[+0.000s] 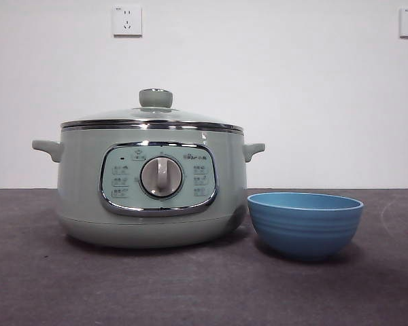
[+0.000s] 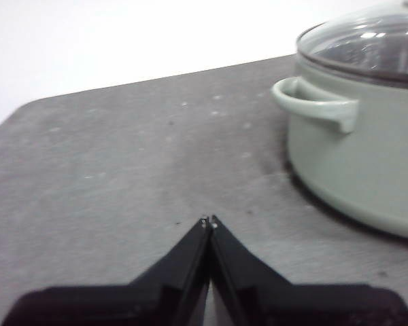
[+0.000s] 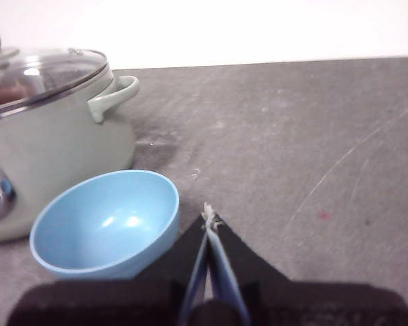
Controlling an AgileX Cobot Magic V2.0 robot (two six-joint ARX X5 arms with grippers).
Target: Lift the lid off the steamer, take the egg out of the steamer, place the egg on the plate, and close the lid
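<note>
Steamer (image 1: pixel 151 187) stands on the dark worktop (image 1: pixel 41 285) with the lid (image 1: pixel 153 117) seated on its rim, and the plate (image 1: pixel 305 223) sits just beside it on the right, nothing in it. Left end effector (image 2: pixel 209 221) hangs over bare worktop left of the steamer with its jaws pressed together, holding nothing. Right end effector (image 3: pixel 209 216), jaws likewise pressed together on nothing, hangs just beside the plate; the egg cannot be made out.

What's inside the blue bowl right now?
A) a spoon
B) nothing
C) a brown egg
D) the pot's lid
B: the right wrist view looks down into the bowl and shows only its bare blue inside, while the lid sits on the pot.
</note>
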